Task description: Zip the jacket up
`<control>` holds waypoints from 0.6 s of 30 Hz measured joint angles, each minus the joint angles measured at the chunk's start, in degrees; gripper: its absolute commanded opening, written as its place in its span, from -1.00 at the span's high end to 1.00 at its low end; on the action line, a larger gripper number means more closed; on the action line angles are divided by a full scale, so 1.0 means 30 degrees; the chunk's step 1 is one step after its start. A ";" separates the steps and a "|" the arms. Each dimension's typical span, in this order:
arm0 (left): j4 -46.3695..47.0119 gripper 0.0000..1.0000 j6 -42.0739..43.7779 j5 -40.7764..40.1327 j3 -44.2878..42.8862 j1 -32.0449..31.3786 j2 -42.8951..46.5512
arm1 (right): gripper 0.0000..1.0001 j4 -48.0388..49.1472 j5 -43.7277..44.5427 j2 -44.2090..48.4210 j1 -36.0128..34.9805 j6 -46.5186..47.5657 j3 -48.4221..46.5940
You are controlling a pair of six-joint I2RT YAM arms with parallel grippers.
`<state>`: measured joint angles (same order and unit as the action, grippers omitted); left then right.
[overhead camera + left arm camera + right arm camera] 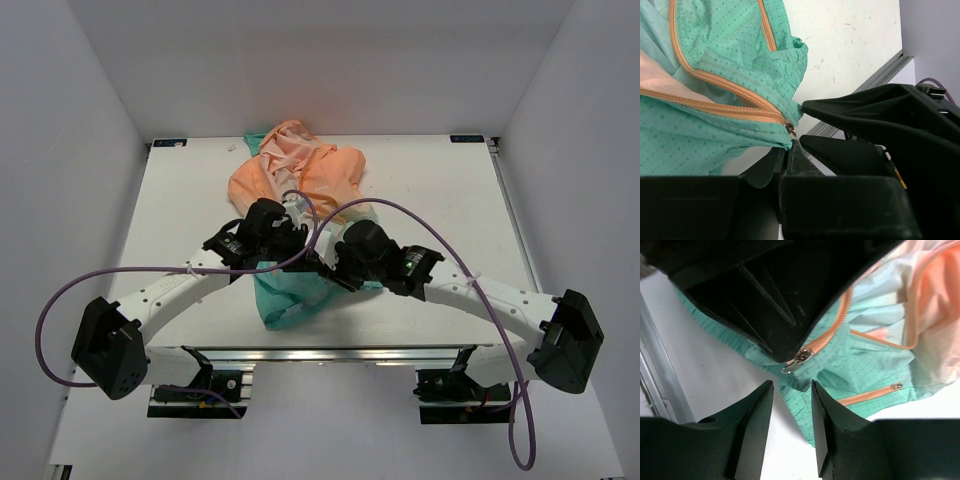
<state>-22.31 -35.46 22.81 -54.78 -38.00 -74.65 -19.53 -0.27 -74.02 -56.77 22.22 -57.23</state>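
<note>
Jacket (300,175) hem by zipper (827,337) pinched in L claw (791,151), R claw (791,389) part-open, holding nothing.

the jacket (296,178) lies crumpled near the middle of the white table (450,200), with its peach-orange upper part bunched toward the far edge and its teal-green lower part toward the near edge. the thin fabric is creased and finely dotted. its orange front zipper (740,91) is open, and the two sides spread apart above the metal slider (799,358) at the bottom hem. a small pocket zipper (870,394) looks closed.
</note>
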 measured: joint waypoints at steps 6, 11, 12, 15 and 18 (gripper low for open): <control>0.0007 1.00 -0.0044 0.0007 0.0000 0.0000 0.0000 | 0.15 0.0503 -0.0204 -0.0328 -0.0117 0.0087 0.0015; 0.0022 1.00 -0.0044 0.0007 0.0000 0.0007 0.0000 | 0.21 0.1960 -0.0182 -0.0168 -0.0138 -0.0015 0.0663; 0.0022 1.00 -0.0044 0.0015 0.0000 0.0007 0.0000 | 0.22 0.2098 -0.0182 -0.0168 -0.0146 -0.0051 0.0772; 0.0029 1.00 -0.0044 0.0036 0.0000 0.0000 0.0000 | 0.24 0.2178 -0.0168 -0.0160 -0.0160 -0.0102 0.0867; 0.0058 1.00 -0.0044 0.0029 0.0000 0.0007 0.0000 | 0.44 0.2164 0.0022 -0.0168 -0.0175 -0.0124 0.0867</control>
<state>-22.13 -35.59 22.90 -54.78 -37.98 -74.65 -13.04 -0.21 -74.52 -57.30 21.85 -54.63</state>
